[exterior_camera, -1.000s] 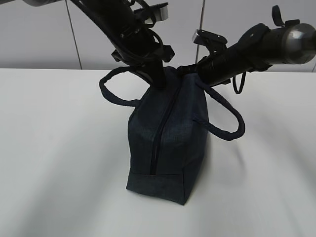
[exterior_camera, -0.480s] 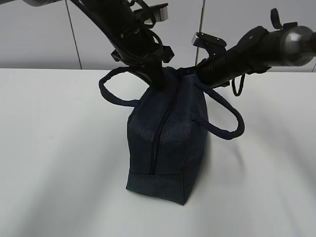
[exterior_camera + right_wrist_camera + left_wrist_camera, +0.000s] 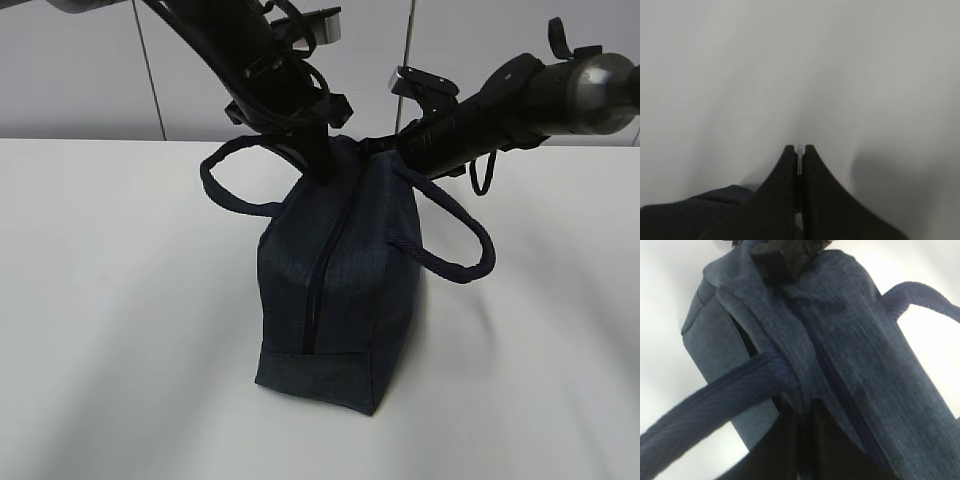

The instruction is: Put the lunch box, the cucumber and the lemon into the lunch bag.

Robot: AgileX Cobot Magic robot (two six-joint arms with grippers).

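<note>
Left black tool (image 3: 790, 260) clamped shut on a fold of denim-like fabric at the far top end of the dark navy boxy fabric lunch bag (image 3: 335, 290), beside the zipper line. Right black tool (image 3: 799, 160) pressed fully shut, a thin silvery sliver pinched between its tips; what that sliver is cannot be told. Seen from outside, right tool lost behind the bag's far top edge, its arm coming in from the right.

Standing upright on the plain white desk (image 3: 110, 330), near the middle. Long axis running from the near end toward the far end and leaning slightly right with distance; narrow near end panel facing the exterior camera. Black top zipper (image 3: 320, 270) running along that axis over the ridge and down the near end, apparently closed along the visible length. Two navy loop handles, one (image 3: 225, 180) flopped out to the left, the other (image 3: 455, 240) drooping to the right. In the left wrist view, one ribbed handle strap crossing the foreground and joining the bag's side close to the zipper.

Pale panelled wall (image 3: 80, 70) behind the desk.
</note>
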